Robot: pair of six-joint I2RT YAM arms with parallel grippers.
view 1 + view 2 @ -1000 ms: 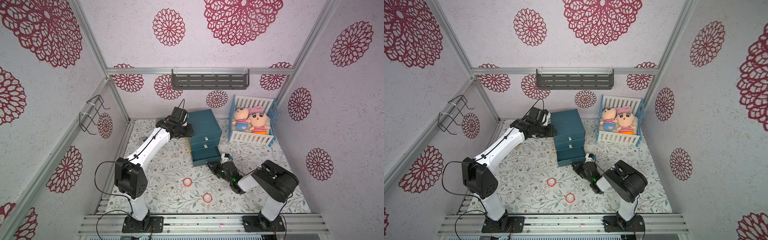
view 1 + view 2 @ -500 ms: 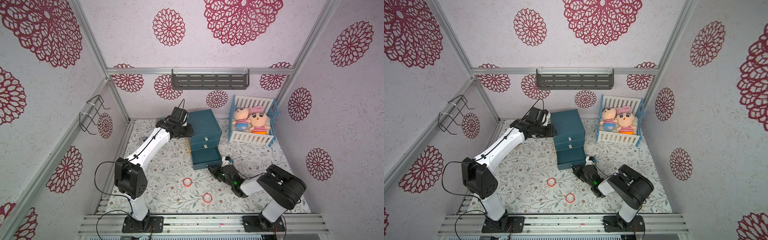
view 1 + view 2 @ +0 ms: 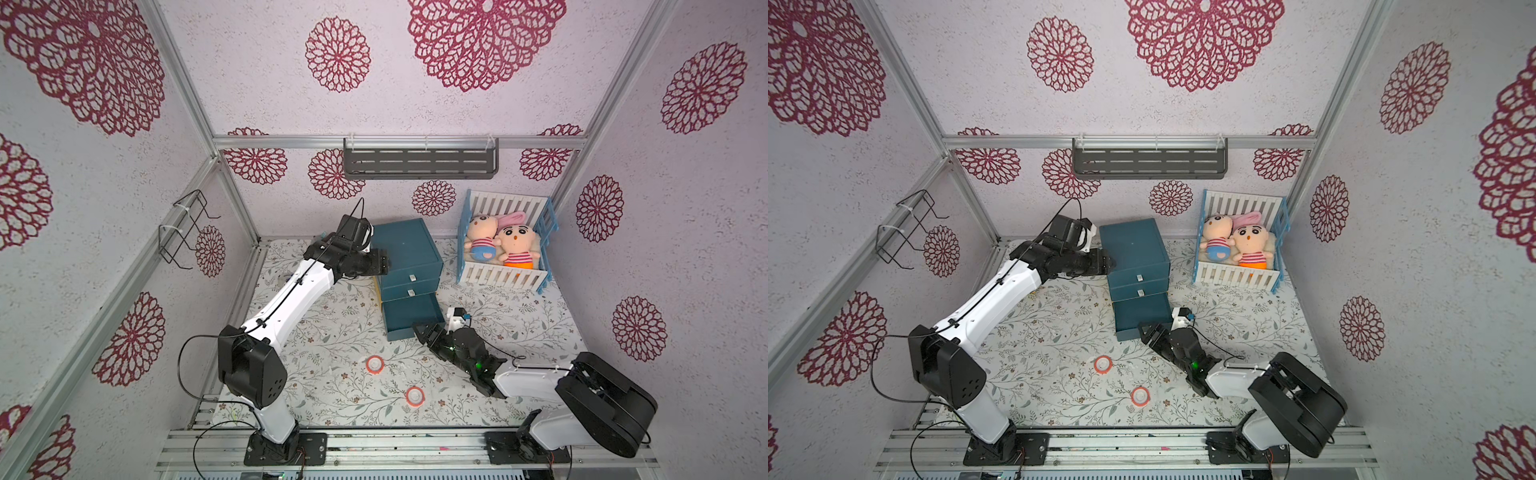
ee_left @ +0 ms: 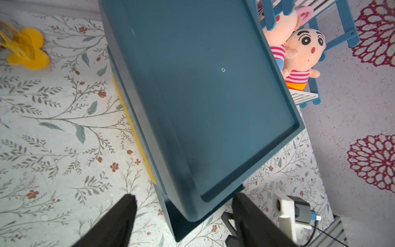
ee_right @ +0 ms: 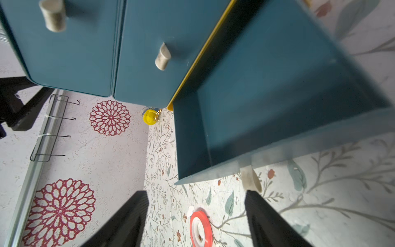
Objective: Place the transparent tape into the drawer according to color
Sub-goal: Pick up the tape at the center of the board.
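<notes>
A crib (image 3: 503, 275) stands at three o'clock of the chest (image 3: 405, 245), whose bottom drawer (image 3: 409, 313) is open. At six o'clock lie a tape ring (image 3: 375, 365) and a front tape ring (image 3: 414, 395). The left pincer (image 4: 183, 195) and right pincer (image 5: 195, 192) are spread, holding nothing.

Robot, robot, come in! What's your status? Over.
Both open: left gripper at the cabinet, right gripper empty by the pulled-out bottom drawer. Two red-orange tape rings on the mat. Path looks clear.

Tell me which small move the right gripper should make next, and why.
Probably keep the right gripper at the front of the bottom drawer. Its jaws stand open and empty, the bottom drawer is pulled out.
</notes>
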